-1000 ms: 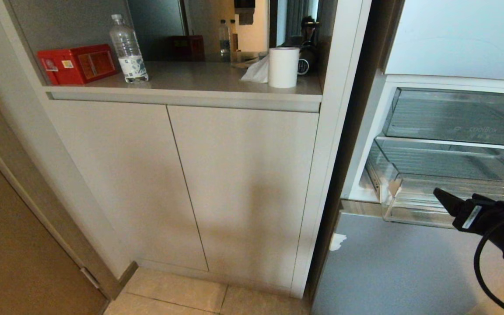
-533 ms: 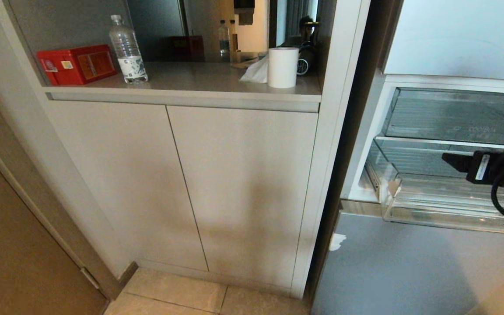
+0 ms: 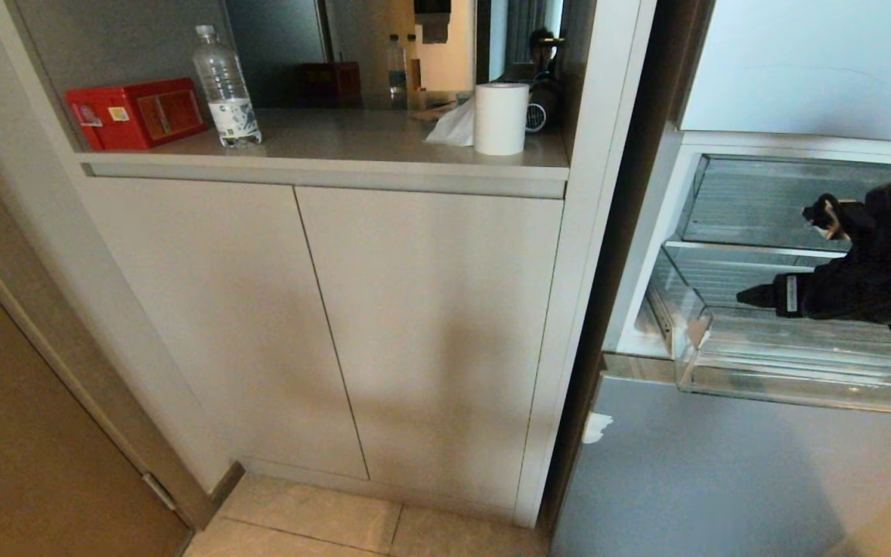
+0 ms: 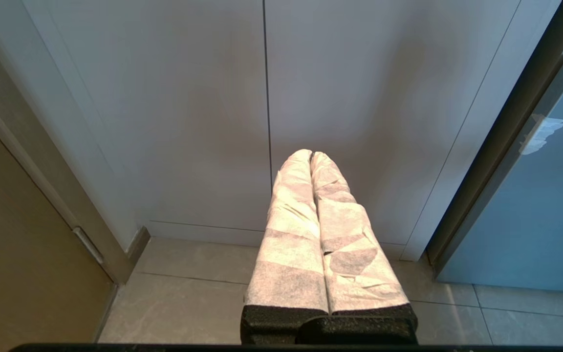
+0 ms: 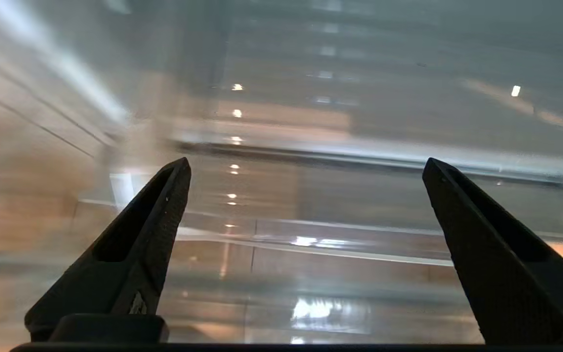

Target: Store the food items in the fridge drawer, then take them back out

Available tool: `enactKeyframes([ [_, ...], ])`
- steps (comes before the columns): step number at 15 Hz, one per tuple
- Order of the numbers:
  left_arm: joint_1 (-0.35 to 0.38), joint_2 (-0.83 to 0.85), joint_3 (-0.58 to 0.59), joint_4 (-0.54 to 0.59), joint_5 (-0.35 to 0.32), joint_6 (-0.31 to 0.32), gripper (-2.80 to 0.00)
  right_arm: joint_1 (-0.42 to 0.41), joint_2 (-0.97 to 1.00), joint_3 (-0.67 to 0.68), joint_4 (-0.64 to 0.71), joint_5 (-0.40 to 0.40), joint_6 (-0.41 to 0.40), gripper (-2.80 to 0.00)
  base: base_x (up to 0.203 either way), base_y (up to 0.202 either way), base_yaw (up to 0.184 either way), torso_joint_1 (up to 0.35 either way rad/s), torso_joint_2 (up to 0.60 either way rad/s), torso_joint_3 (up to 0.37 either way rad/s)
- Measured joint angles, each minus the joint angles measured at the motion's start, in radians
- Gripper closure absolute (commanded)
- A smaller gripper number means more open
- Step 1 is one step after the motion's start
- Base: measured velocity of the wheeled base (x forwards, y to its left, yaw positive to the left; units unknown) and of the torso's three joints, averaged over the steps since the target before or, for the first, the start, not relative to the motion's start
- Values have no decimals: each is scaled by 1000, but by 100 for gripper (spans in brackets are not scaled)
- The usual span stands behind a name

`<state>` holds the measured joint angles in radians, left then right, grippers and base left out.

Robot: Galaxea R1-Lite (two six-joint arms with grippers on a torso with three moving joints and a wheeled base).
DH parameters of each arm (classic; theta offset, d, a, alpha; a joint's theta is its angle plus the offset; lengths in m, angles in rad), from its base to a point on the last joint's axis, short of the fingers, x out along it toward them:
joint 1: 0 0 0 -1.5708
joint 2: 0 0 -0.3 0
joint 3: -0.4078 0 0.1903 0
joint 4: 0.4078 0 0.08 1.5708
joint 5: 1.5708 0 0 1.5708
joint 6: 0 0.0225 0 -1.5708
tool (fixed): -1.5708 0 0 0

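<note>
Clear fridge drawer [image 3: 732, 381] pulled out (ribbed bottom, curved front lip), below upper clear compartment.

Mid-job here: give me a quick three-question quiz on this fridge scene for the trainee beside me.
1. True or false: the right hand holds a food item.
2. Which hand is at the clear fridge drawer? A) left B) right
3. What stands between the red box and the paper roll on the counter?

Key: 1. False; its fingers are spread with nothing between them. 2. B; the left hand points at the cabinet doors near the floor. 3. A water bottle.
</note>
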<state>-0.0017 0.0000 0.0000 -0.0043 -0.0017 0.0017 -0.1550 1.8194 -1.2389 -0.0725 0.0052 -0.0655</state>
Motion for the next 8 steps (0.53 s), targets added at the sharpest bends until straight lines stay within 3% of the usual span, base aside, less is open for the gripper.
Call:
enactKeyframes([
  [3, 0, 0, 0, 0, 0, 0, 0, -66, 61, -105, 139, 38, -3, -280, 0, 0, 0, 0, 0, 0],
  [8, 0, 0, 0, 0, 0, 0, 0, -112, 54, -147, 309, 46, -4, -280, 0, 0, 0, 0, 0, 0],
])
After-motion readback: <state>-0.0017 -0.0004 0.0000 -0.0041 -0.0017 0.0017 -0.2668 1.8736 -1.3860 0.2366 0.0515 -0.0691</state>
